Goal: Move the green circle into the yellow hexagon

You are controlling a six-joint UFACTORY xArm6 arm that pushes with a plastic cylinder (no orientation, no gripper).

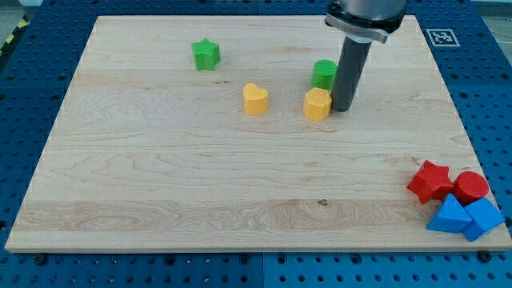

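my tip (343, 109) right of green circle (324, 74) | touching yellow hexagon (318, 104) | light, slides easily (no claw fitted) | push its right side

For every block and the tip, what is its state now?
green circle: upright, just above the yellow hexagon
yellow hexagon: upright, my tip beside it
my tip: at the hexagon's right
yellow heart: alone
green star: alone
red star, red cylinder, two blue blocks: clustered

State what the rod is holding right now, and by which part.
Nothing is held. My tip only pushes; it stands on the board just to the view's right of the yellow hexagon and the green circle, gripping neither.
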